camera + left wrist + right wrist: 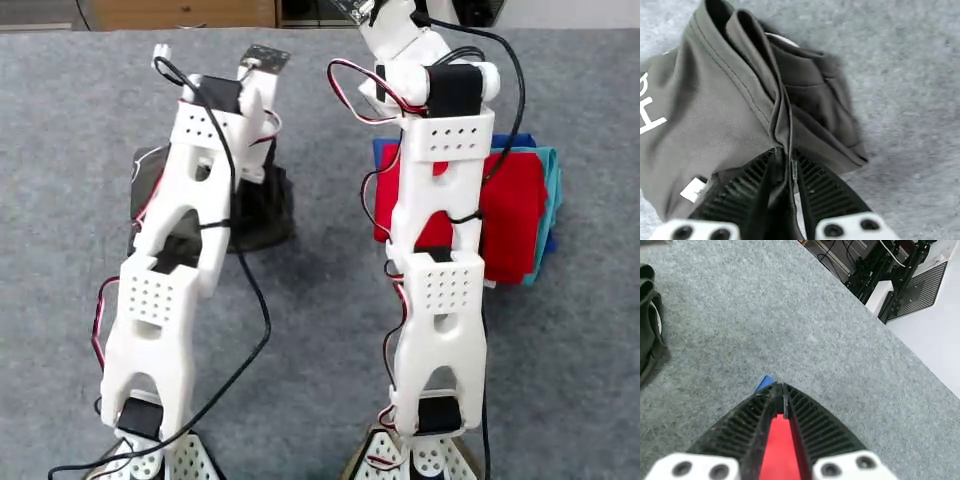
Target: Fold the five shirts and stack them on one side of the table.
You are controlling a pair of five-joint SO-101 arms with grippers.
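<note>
So, step: my read is the dark shirt (pixel 715 110) is the one being worked, either mid-fold or about to go over to the stack (pixel 512 235).
Doing it well: the pinch sits on a bunched ridge of several layers, so I'd lift slowly and keep it low, or the loose layers will slide out. Then take it straight across and set it square on the red shirt (pixel 520 190), not half off an edge.
Left gripper (pixel 785 152): clamped on that ridge, with dark cloth running right between the jaws.
Left arm: stretched forward over the dark shirt with the wrist tipped down at it. The shirt lies bunched on the table (pixel 320 330) underneath.
Right gripper (pixel 784 390): jaws pressed together at the tips. Red shows between them further back, but I can't tell if that's pinched cloth or just the shirt below.
Right arm: stretched out over the stack, gripper angled down near its far edge, with a corner of the blue shirt (pixel 765 382) just beside the tips.
Stack: red on top, blue and the teal shirt (pixel 552 195) poking out underneath, on the right side, well apart from the dark shirt.
Watch out: the right arm is parked over the landing spot, so it probably needs to clear first.
</note>
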